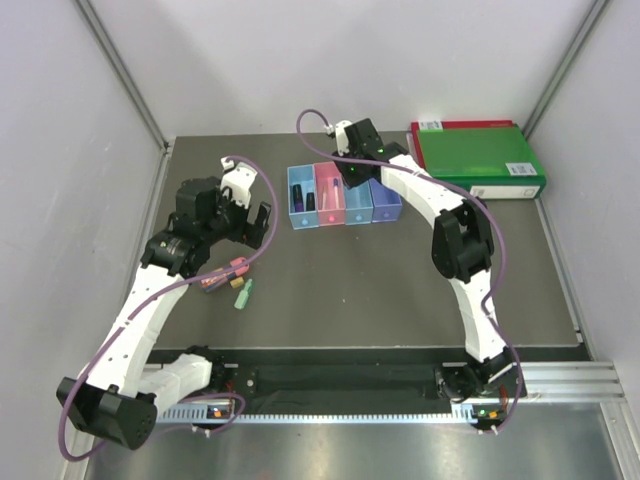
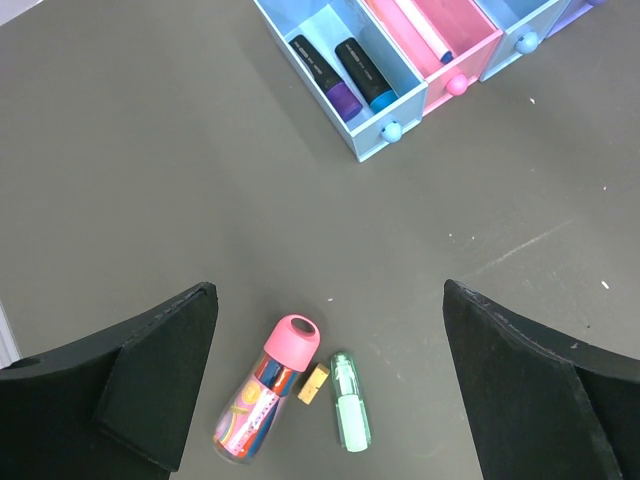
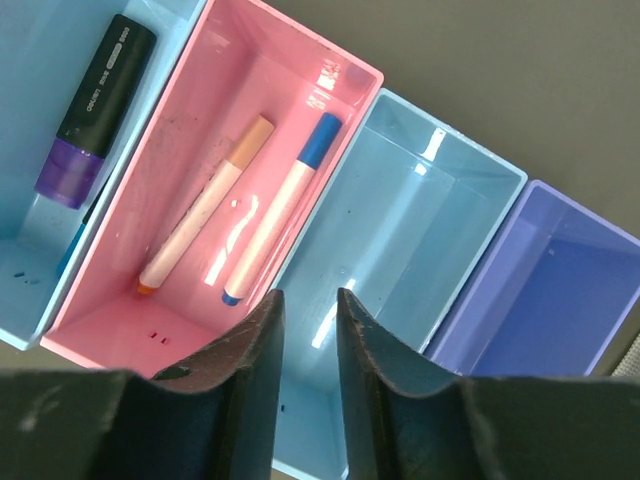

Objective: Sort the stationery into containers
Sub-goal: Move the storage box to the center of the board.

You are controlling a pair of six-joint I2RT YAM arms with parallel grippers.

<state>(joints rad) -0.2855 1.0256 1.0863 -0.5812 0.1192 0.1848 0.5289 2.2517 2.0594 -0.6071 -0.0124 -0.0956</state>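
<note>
The four joined containers (image 1: pixel 345 197) stand mid-table. In the right wrist view the first light blue box (image 3: pixel 25 250) holds a purple-black highlighter (image 3: pixel 95 100). The pink box (image 3: pixel 290 70) holds two thin white pens, one tan-ended (image 3: pixel 205 205), one blue-ended (image 3: pixel 283 205). The second light blue box (image 3: pixel 420 230) and the purple box (image 3: pixel 550 290) are bare. My right gripper (image 3: pixel 310 295) hovers over the pink and light blue boxes, jaws slightly apart and empty. My left gripper (image 2: pixel 328 290) is wide open above a green highlighter (image 2: pixel 350 402), a pink-capped tube (image 2: pixel 262 392) and a small yellow piece (image 2: pixel 313 383).
A large green binder (image 1: pixel 478 160) lies at the back right, just beyond the containers. The left wrist view shows a black highlighter with a blue end (image 2: pixel 365 73) beside the purple-black one in the first box. The table's near edge carries a black rail (image 1: pixel 340 380).
</note>
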